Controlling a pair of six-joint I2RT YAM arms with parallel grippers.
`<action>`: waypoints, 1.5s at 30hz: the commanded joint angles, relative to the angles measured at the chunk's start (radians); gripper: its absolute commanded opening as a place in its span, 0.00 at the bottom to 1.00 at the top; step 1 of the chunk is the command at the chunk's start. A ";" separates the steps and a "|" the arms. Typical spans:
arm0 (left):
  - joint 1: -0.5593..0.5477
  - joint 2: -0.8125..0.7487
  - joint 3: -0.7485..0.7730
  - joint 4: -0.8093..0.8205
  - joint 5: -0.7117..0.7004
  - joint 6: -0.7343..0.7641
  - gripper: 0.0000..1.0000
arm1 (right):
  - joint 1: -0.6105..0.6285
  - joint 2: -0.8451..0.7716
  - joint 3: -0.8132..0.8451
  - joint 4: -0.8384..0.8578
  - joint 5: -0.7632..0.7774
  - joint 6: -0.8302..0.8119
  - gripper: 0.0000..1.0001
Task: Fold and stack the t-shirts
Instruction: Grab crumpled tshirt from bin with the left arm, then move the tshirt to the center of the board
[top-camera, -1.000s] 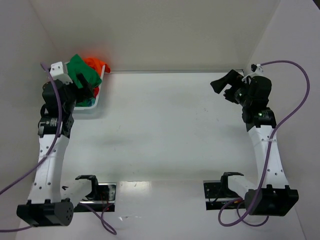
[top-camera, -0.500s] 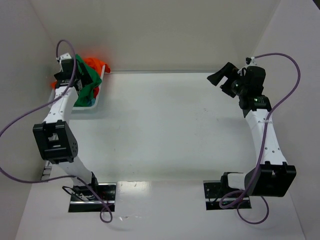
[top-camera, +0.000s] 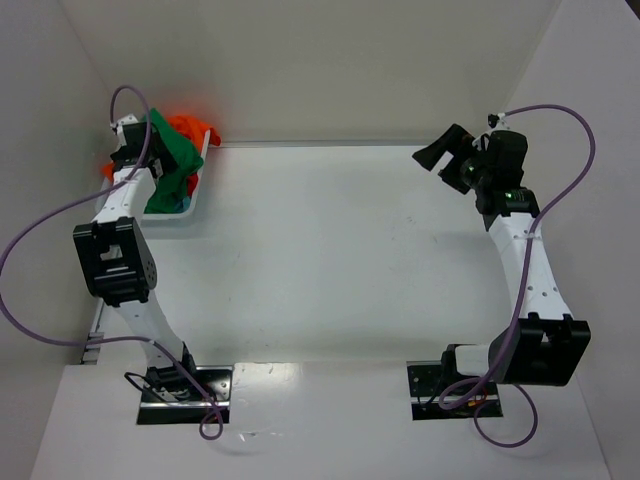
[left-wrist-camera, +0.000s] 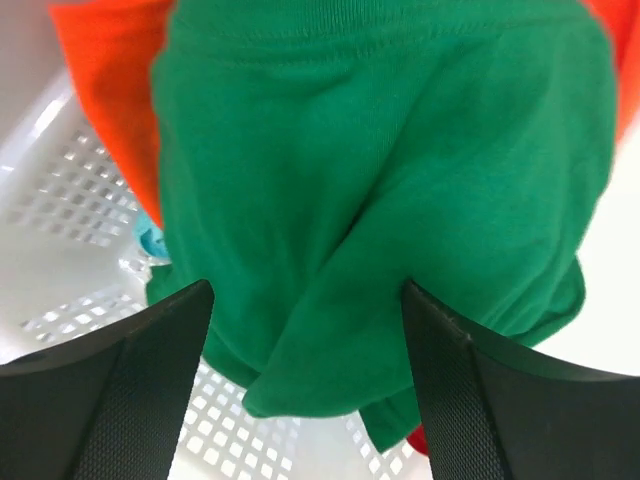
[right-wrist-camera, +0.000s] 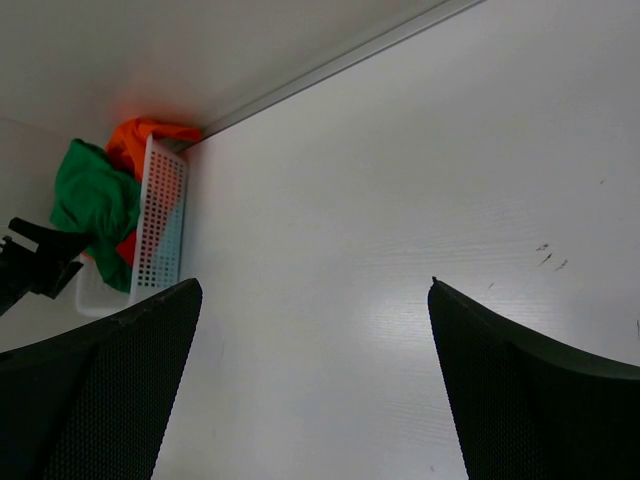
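Green t-shirt (left-wrist-camera: 380, 180) sits bunched on top of the white slotted basket (left-wrist-camera: 70, 170), stitched seam across the top, loose folds hanging down. Orange t-shirt (left-wrist-camera: 110, 90) is behind it in the basket. A teal scrap (left-wrist-camera: 150, 240) and a red edge (left-wrist-camera: 418, 440) peek out underneath. The left wrist view gives that detail. The top view shows the basket against the far wall and the left arm covering its left side. Left gripper (left-wrist-camera: 305, 300) is over the basket, jaws spread wide, green cloth filling the gap; cannot tell whether they press it. Right gripper (right-wrist-camera: 312, 290) is spread wide with nothing in it, well apart from the basket across the table (right-wrist-camera: 400, 200).
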 joint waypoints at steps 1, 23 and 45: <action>0.000 0.032 0.051 0.046 0.048 -0.015 0.83 | -0.007 0.004 0.045 0.059 -0.008 -0.016 0.99; 0.000 -0.065 0.084 0.030 0.229 -0.004 0.00 | -0.007 -0.059 0.026 0.069 -0.028 -0.007 0.99; -0.520 -0.352 0.647 -0.433 0.524 0.079 0.00 | 0.168 -0.102 -0.038 0.312 -0.232 0.183 0.99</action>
